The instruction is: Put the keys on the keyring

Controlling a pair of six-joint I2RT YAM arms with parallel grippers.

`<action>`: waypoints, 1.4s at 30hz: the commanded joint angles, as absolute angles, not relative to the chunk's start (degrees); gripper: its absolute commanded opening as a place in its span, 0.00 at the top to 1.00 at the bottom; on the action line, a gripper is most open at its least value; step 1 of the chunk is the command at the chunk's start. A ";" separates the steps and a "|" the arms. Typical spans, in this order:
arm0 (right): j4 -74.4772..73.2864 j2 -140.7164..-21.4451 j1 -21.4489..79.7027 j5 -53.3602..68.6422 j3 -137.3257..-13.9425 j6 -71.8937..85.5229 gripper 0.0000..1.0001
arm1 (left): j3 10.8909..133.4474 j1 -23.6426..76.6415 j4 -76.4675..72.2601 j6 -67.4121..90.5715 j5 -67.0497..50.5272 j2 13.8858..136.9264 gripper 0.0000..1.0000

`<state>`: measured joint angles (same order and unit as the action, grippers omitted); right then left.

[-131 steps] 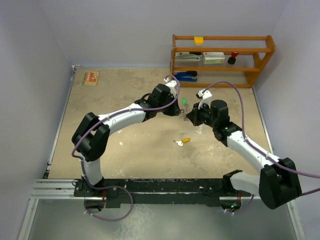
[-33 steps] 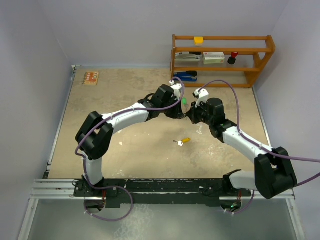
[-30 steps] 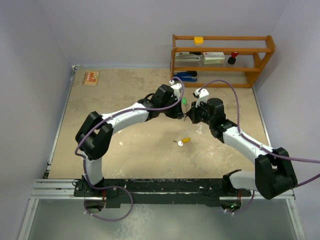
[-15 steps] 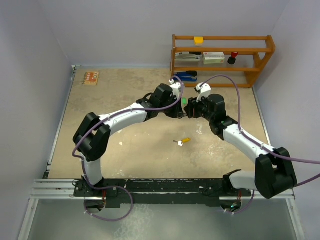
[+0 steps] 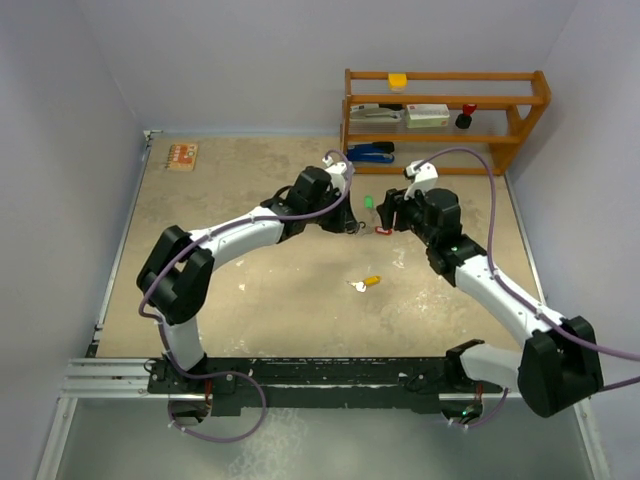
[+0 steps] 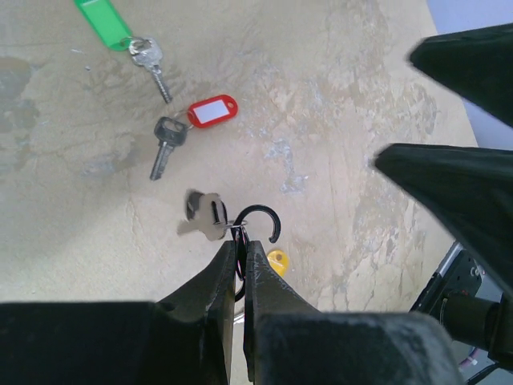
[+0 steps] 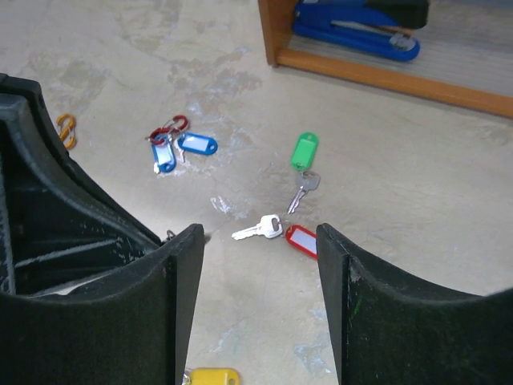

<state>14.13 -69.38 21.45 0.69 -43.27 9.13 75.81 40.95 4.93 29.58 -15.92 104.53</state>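
My left gripper is shut on a black keyring whose hook end stands open. One blurred silver key hangs from the ring. On the table lie a red-tagged key, a green-tagged key and a yellow-tagged key. Two blue-tagged keys lie beside a red clip. My right gripper hangs open above the red-tagged key with nothing between its fingers. In the top view the left gripper and right gripper stand a short way apart.
A wooden shelf at the back right holds a blue stapler and small boxes. An orange clip lies left of the blue tags. A small orange card sits at the far left corner.
My right gripper has opened and drawn back to the right, away from the left gripper. The red-tagged key now lies on the table. The left arm shifted slightly left, still shut.
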 commanded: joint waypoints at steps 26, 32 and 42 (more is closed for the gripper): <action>0.56 -60.02 21.52 1.20 -38.23 12.13 0.40 | 65.87 33.85 -7.41 39.19 -10.77 93.17 1.00; -0.41 -64.17 22.13 5.28 -36.93 12.73 0.43 | 66.01 33.66 -7.64 39.61 -10.05 93.80 1.00; 1.80 -67.96 26.66 8.69 -35.11 13.55 0.44 | 66.19 33.49 -8.46 40.26 -9.58 94.23 1.00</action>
<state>-0.56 -68.49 25.61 6.55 -36.12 12.60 65.87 33.87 -4.91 39.48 -10.13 95.92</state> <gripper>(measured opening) 0.561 0.019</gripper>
